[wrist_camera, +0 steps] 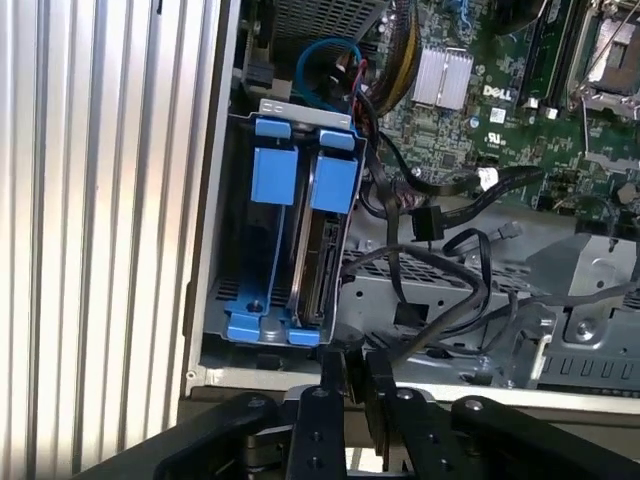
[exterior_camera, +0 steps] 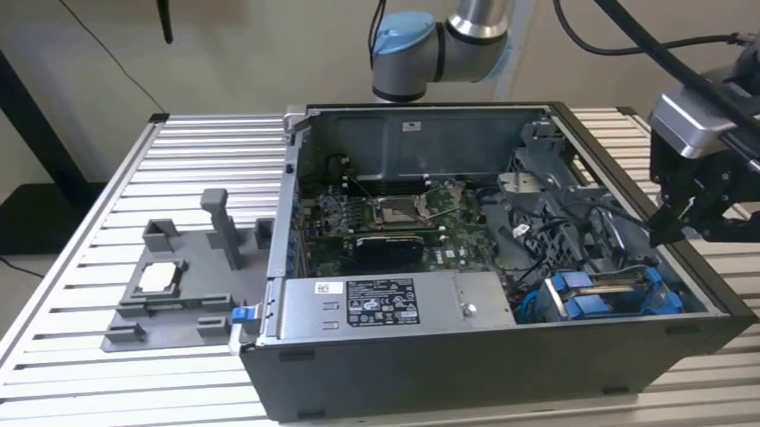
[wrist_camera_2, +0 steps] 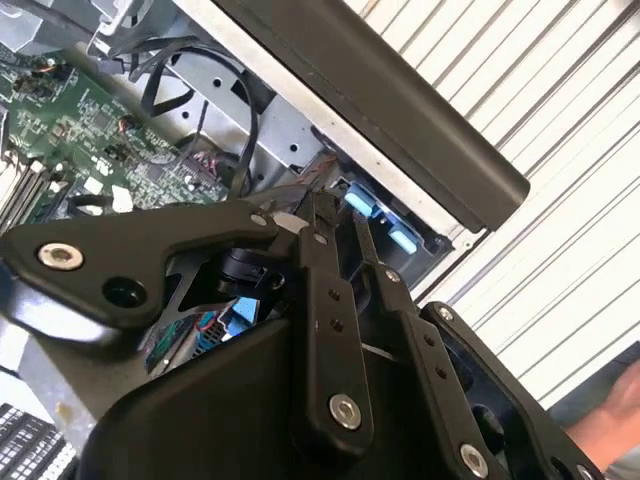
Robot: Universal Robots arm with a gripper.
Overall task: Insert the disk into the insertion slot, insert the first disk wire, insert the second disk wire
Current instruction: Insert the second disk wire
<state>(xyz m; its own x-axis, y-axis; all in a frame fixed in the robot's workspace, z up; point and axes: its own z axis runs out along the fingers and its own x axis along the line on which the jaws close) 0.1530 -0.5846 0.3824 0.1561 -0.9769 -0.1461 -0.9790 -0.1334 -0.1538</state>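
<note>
First wrist view: the disk (wrist_camera: pixel 318 265) seems seated in the insertion slot (wrist_camera: pixel 300 107), with the wires (wrist_camera: pixel 425 222) apparently unplugged. At bottom centre, the end effector (wrist_camera: pixel 353 365) is nearly closed and empty.

The surface (exterior_camera: pixel 202 147) is ribbed, silvery metal with a dull sheen. The computer case (exterior_camera: pixel 475 374) is matt dark grey outside and bare grey sheet metal within. In the first wrist view the insertion slot (wrist_camera: pixel 300 106) is grey metal fitted with smooth, bright blue plastic rails (wrist_camera: pixel 273 175). In the second wrist view the end effector (wrist_camera_2: pixel 338 215) looks like matt black metal, perhaps plastic, with shiny screws (wrist_camera_2: pixel 345 409). At the exterior view's left, the tray (exterior_camera: pixel 178 307) is matt grey plastic.
</note>
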